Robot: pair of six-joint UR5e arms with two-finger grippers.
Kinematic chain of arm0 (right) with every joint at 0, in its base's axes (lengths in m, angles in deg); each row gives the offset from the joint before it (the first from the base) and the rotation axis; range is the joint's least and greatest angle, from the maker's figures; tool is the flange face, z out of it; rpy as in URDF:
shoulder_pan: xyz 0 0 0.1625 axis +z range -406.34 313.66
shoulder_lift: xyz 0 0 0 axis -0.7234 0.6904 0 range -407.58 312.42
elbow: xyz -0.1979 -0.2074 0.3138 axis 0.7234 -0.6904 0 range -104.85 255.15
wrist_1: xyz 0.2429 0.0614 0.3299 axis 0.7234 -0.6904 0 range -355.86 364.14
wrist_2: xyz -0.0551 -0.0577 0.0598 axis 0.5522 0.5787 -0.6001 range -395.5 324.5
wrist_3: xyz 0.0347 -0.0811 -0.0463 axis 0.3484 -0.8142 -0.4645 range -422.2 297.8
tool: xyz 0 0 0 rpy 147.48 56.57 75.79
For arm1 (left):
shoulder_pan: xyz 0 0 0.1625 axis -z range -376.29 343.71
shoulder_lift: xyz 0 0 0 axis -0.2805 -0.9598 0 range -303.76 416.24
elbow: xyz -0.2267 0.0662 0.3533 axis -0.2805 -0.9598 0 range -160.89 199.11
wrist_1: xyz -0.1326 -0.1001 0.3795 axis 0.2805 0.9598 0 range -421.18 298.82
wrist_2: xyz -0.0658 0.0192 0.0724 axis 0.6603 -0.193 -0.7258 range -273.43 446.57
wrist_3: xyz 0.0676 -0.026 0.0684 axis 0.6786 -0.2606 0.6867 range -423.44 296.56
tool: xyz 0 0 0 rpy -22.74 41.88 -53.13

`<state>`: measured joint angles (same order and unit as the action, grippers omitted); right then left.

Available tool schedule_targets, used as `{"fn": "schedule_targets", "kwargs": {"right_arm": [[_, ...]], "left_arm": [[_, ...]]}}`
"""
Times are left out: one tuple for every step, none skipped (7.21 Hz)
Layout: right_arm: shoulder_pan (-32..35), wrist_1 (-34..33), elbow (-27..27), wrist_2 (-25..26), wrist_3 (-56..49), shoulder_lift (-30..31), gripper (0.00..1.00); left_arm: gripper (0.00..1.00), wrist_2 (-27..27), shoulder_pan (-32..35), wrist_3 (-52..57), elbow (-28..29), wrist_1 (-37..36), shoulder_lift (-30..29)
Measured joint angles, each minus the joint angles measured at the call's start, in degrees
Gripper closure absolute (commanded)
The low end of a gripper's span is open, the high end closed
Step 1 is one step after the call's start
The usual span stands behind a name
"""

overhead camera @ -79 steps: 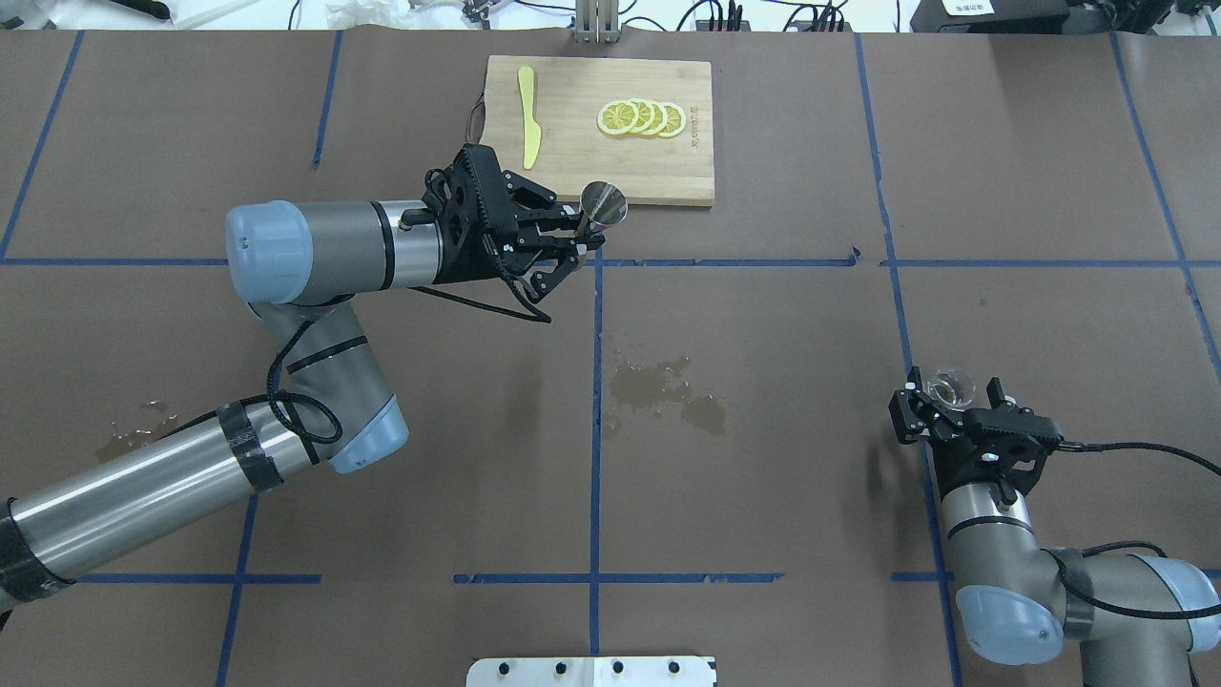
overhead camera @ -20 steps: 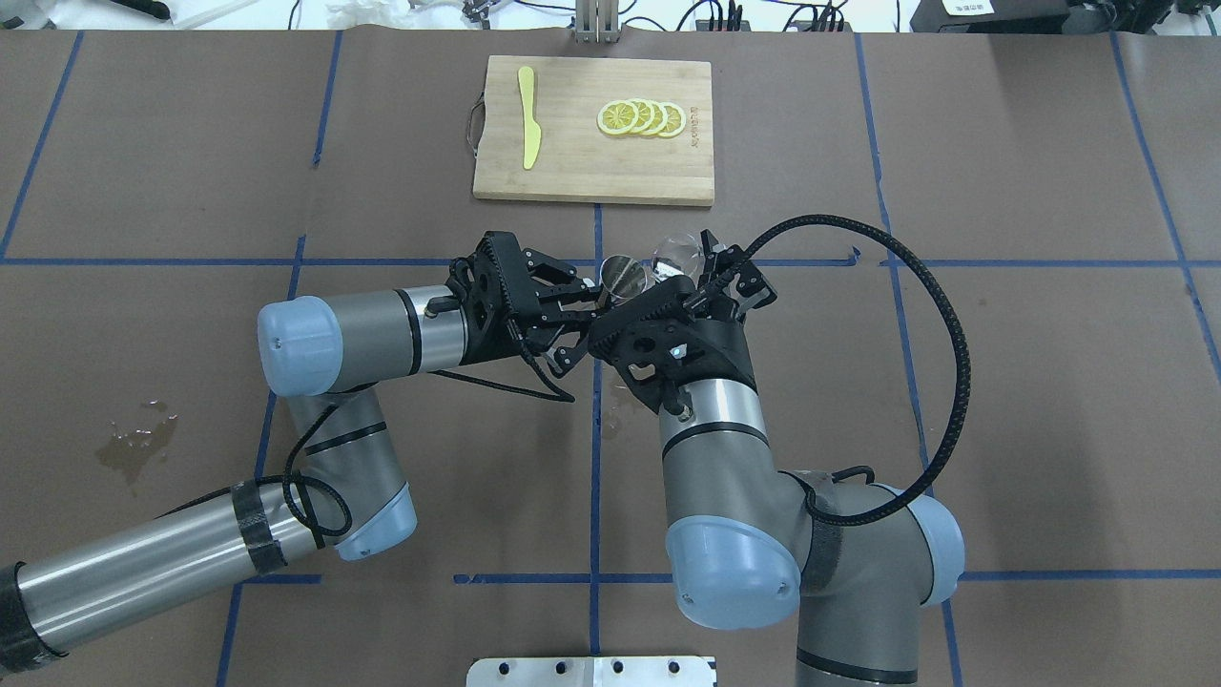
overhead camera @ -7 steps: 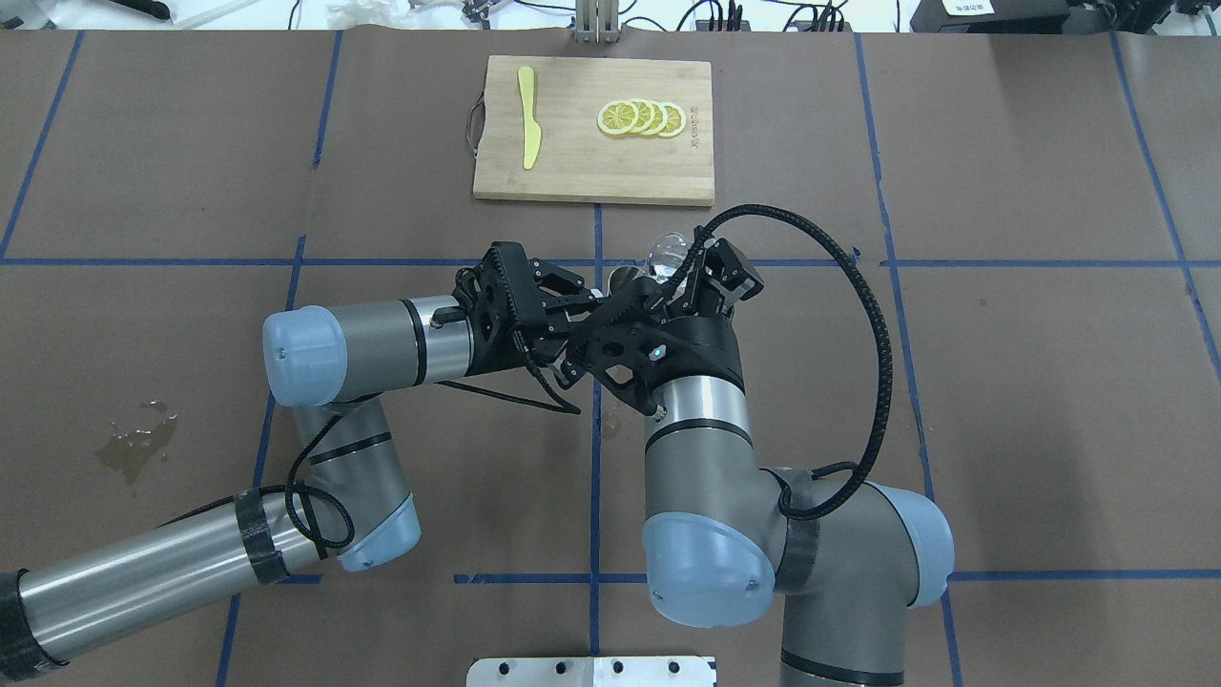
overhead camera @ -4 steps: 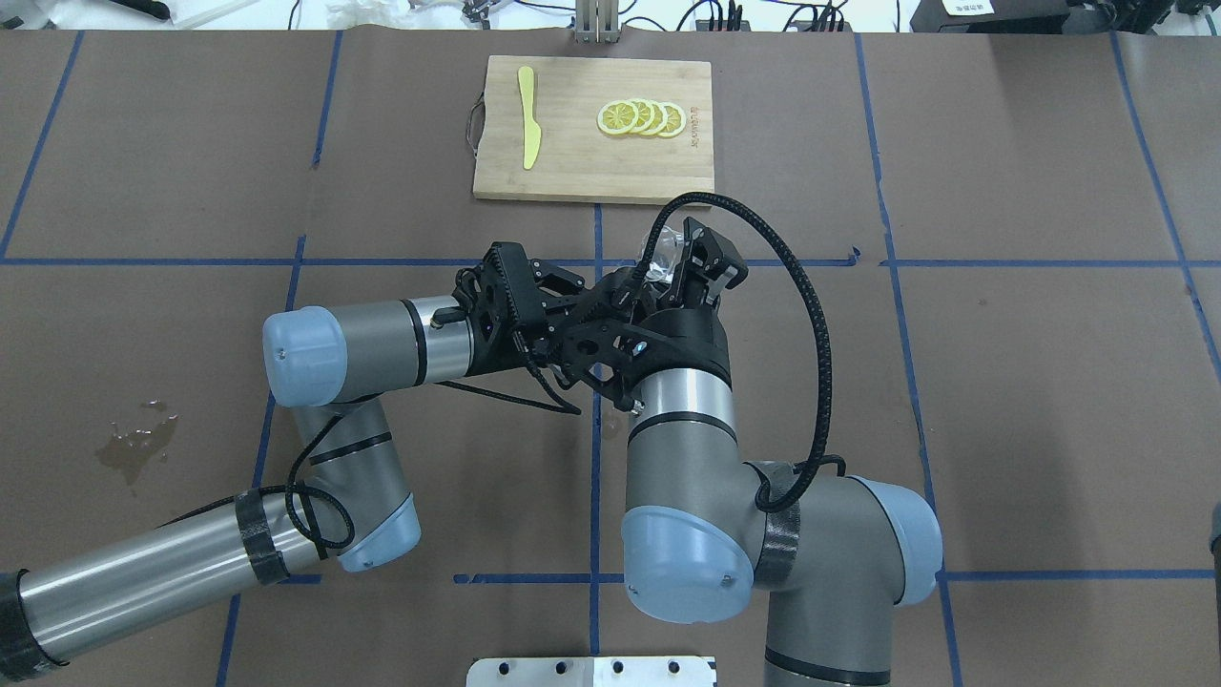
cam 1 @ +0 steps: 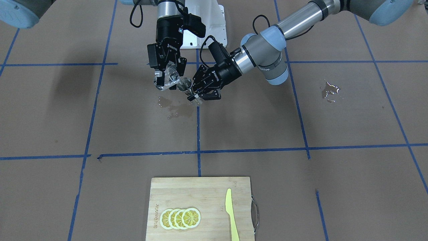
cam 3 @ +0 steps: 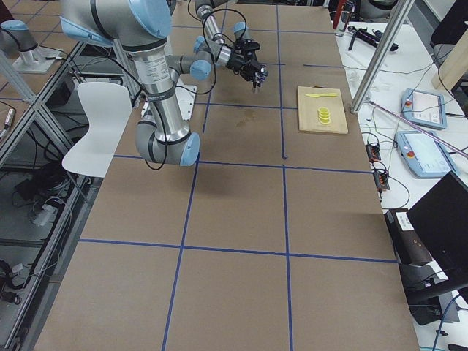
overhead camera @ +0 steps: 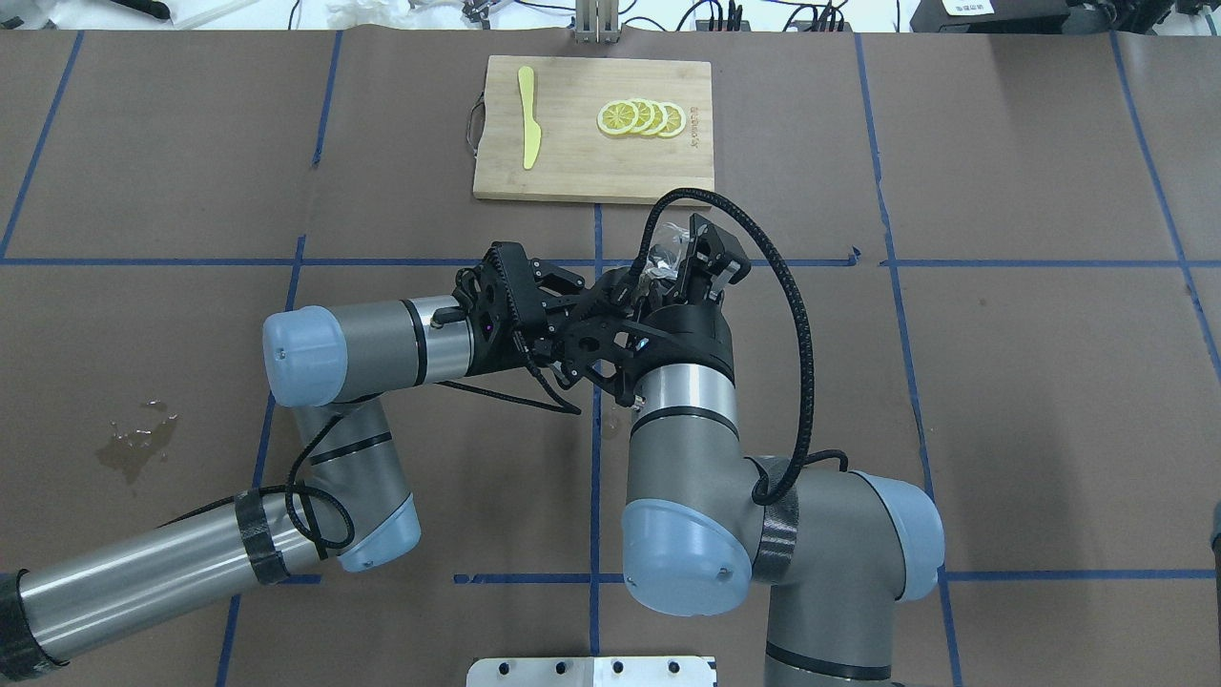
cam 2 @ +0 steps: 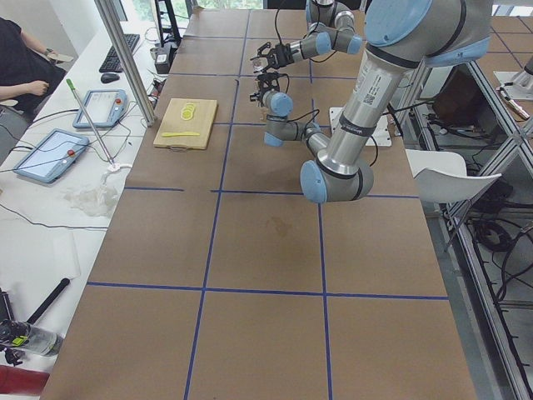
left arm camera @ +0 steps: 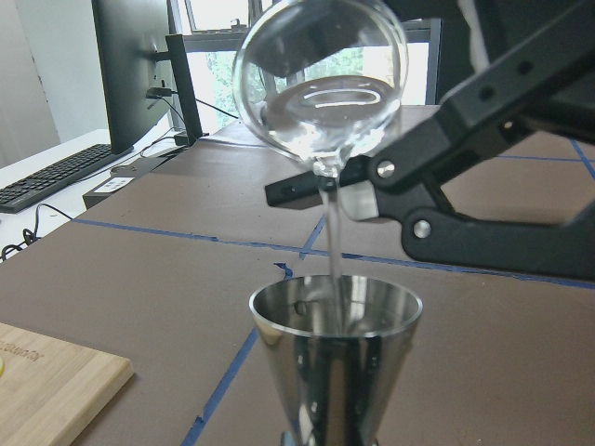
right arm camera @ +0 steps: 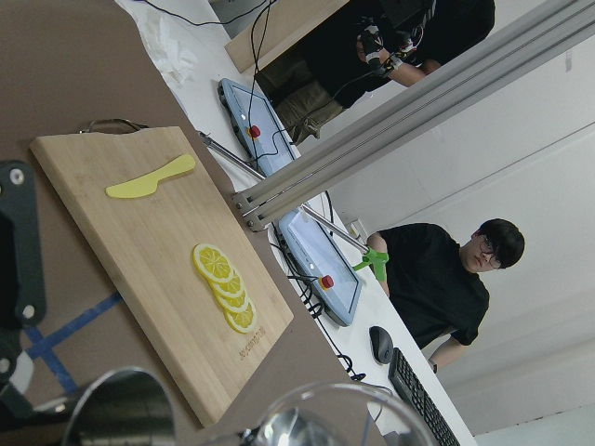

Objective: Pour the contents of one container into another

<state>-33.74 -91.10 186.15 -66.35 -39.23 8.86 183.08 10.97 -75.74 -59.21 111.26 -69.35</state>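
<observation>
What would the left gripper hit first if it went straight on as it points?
Likely the right gripper, holding the glass cup just beyond the jigger in the left gripper; depth is unclear.

I work in a robotics lab. My tabletop (overhead camera: 1049, 382) is papered brown and gridded with blue tape (overhead camera: 143, 261), and aluminium posts (cam 2: 127, 62) stand at its edge. Beside it lie teach pendants (cam 2: 50, 156) and a keyboard (cam 2: 121, 52), where a person (right arm camera: 437, 279) sits.

The clear glass cup (left arm camera: 321, 88), tipped over, streams liquid into the upright steel jigger (left arm camera: 335, 362) just below.
</observation>
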Motion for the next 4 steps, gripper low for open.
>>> {"fn": "schedule_targets", "kwargs": {"right_arm": [[0.0, 0.0, 0.0, 0.0, -0.1, 0.0, 1.00], [0.0, -0.1, 0.0, 0.1, -0.4, 0.0, 1.00], [0.1, -0.1, 0.0, 0.2, -1.0, 0.0, 1.00], [0.1, -0.1, 0.0, 0.2, -1.5, 0.0, 1.00]], "left_arm": [[1.00, 0.0, 0.0, 0.0, 0.0, 0.0, 0.0], [1.00, 0.0, 0.0, 0.0, 0.0, 0.0, 0.0], [1.00, 0.0, 0.0, 0.0, 0.0, 0.0, 0.0], [1.00, 0.0, 0.0, 0.0, 0.0, 0.0, 0.0]]}}
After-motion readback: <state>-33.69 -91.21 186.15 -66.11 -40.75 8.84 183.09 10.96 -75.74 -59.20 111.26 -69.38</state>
